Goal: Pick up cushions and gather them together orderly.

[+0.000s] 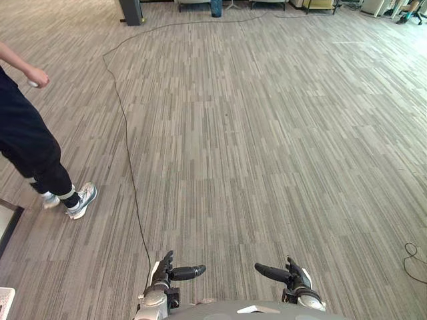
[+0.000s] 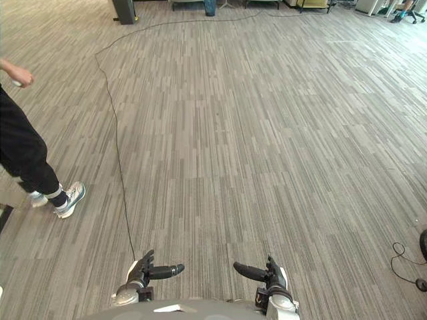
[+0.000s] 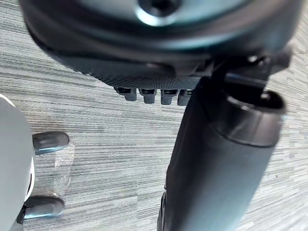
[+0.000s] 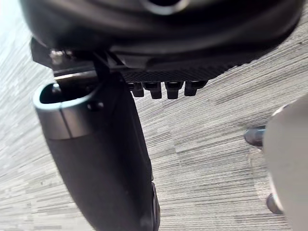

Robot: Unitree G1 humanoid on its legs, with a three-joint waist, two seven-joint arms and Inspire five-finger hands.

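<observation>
Grey striped carpet floor (image 1: 267, 147) spreads across both eye views, bare through the middle of the frame. At the left edge stands a person (image 1: 27, 147) in dark trousers and pale trainers (image 1: 81, 199), with one hand (image 1: 37, 78) closed on something small and white. A dark post base (image 1: 131, 11) stands at the upper left, with pale furniture along the top edge. The left eye view catches a flat dark-rimmed panel (image 1: 7, 227) at the lower left edge, which the right eye view barely shows. At the bottom centre the left hand (image 1: 160, 277) and the right hand (image 1: 297, 277) hang low over the carpet, well apart, thumbs pointing inward at each other. Both are loose and hold nothing. Each wrist view adds what the head views cannot: a broad thumb (image 3: 211, 173) and a row of fingertips (image 3: 149, 95) over the carpet, likewise for the right thumb (image 4: 106, 168).
</observation>
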